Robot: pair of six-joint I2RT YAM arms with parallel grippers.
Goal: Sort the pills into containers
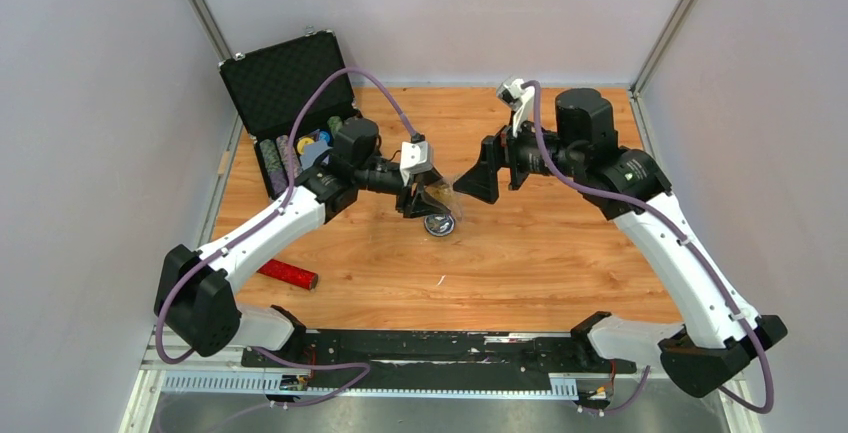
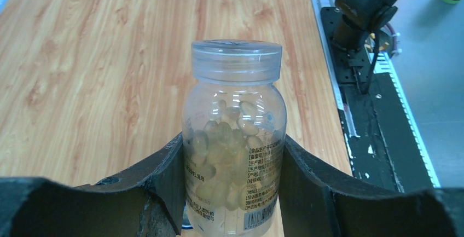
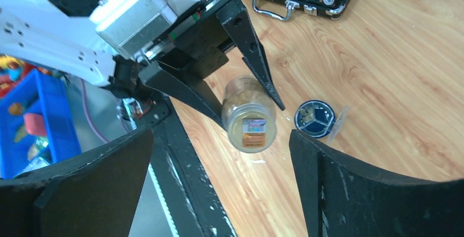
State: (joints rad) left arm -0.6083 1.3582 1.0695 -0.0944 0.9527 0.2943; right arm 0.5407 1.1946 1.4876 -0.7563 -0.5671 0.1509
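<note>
- Your left fingers [image 2: 164, 177] pinch the pill bottle [image 2: 235, 155], cap [image 2: 236, 61] on
- Your right fingers [image 3: 350, 193] stand spread wide facing the bottle, touching nothing
- The dish [image 3: 323, 125] sits on the tabletop [image 1: 560, 253] just beside the left fingertips, one compartment already holding some pills: more sorting remains

Left wrist view. My left claw [image 2: 232, 140] is gripping a clear bottle [image 2: 236, 111]. Its two dark fingers [image 2: 164, 177] are pressing on opposite sides of the lower body. A clear lid [image 2: 236, 61] is sitting on the neck, and pale yellow capsules [image 2: 230, 133] are filling the inside. The wooden tabletop [image 2: 98, 67] is lying behind, and a black arm base [image 2: 364, 7] is standing at upper right.
</note>
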